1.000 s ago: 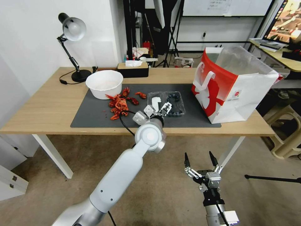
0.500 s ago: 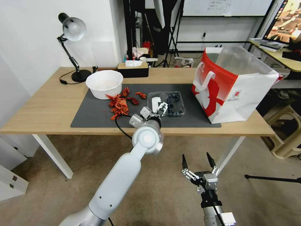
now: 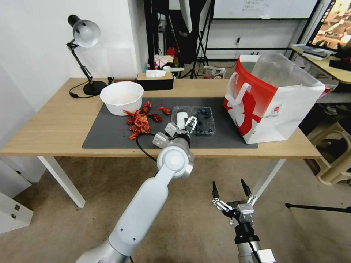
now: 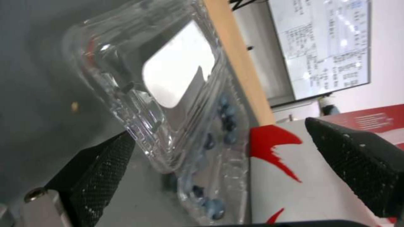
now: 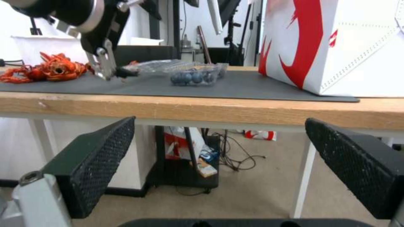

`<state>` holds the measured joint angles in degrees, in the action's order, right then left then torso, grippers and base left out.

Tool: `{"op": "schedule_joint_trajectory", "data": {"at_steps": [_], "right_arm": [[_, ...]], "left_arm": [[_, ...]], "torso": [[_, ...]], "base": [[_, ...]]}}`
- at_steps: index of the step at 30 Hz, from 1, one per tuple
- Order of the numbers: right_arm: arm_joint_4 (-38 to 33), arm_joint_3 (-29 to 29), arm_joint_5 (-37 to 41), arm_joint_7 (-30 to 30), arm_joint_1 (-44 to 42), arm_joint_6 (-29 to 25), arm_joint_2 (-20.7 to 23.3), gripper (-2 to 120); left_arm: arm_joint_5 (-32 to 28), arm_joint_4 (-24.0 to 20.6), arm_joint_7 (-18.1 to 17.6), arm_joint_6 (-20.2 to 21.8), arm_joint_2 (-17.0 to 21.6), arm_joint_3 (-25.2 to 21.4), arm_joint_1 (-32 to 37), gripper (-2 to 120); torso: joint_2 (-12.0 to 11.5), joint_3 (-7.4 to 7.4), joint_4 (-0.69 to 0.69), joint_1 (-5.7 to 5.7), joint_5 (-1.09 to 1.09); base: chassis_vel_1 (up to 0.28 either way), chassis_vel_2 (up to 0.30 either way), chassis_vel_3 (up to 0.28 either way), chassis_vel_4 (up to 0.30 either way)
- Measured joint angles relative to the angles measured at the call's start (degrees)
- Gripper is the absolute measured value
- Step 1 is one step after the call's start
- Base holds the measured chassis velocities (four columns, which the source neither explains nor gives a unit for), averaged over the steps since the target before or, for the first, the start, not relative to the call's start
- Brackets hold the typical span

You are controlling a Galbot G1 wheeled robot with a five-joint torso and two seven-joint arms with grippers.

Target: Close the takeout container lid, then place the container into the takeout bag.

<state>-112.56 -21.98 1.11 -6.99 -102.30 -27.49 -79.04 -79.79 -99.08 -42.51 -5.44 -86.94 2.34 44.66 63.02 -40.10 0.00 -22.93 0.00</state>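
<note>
Lying open on the dark mat [image 3: 109, 135] near the counter's [image 3: 47, 124] front edge, the takeout container [image 3: 203, 124] shows blueberries in its tray, with the lid [image 3: 180, 118] partly raised at its 9 o'clock. My left tool [image 3: 191, 123] sits at the lid, fingers spread, one finger [image 4: 101, 167] under the lid's edge. The takeout bag [image 3: 272, 100] stands just at the container's 3 o'clock. Red crayfish [image 3: 140, 120] lie at its 9 o'clock, a white bowl [image 3: 121, 96] beyond. My right tool [image 3: 231, 188] hangs spread below the counter, at 6 o'clock.
</note>
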Motion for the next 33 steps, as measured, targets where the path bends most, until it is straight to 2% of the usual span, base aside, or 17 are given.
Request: {"op": "schedule_joint_trajectory", "data": {"at_steps": [2,10,17,20,22,24,33], "right_arm": [[0.02,0.0,-0.03,0.02,-0.06,-0.05,-0.01,100],[0.13,0.14,-0.78,0.11,-0.43,-0.45,-0.12,100],[-0.02,0.05,-1.08,0.11,-0.66,-0.65,-0.05,100],[-0.11,-0.16,-1.17,0.09,-0.83,-0.78,0.0,100],[-0.11,-0.17,-1.18,0.09,-0.84,-0.79,0.0,100],[-0.1,-0.17,-1.44,0.03,-0.89,-0.91,-0.19,100],[0.11,-0.12,-2.27,-0.03,-1.11,-1.5,-0.76,100]], "left_arm": [[0.28,-0.27,0.48,-0.07,0.16,0.0,0.15,100],[6.11,-3.13,7.21,-0.8,1.52,2.83,2.42,100],[8.48,-3.4,12.13,-1.32,2.38,3.89,2.27,100],[10.7,-3.18,15.88,-1.36,4.42,5.19,1.42,100],[11.06,-3.16,16.34,-1.35,4.67,5.38,1.29,100],[12.87,-2.82,18.95,-1.19,6.25,7.04,0.14,100],[13.11,-0.56,21.04,-0.14,7.3,10.37,-2.93,100]], "torso": [[0.0,0.0,0.0,0.0,0.0],[0.0,0.0,0.0,0.01,0.0],[0.0,0.0,-0.01,0.0,0.0],[0.0,0.0,0.0,0.01,0.0],[0.0,0.0,0.0,0.0,0.0],[0.0,0.0,0.0,0.01,-0.01],[0.01,0.0,-0.01,0.0,0.0]], "base": [[0.0,0.0,0.0,0.0],[0.0,0.0,0.0,0.0],[0.0,0.0,0.0,0.0],[0.0,0.0,0.0,0.0],[0.0,0.0,0.0,0.0],[0.0,0.0,0.0,0.0],[0.0,0.0,0.0,0.0]]}}
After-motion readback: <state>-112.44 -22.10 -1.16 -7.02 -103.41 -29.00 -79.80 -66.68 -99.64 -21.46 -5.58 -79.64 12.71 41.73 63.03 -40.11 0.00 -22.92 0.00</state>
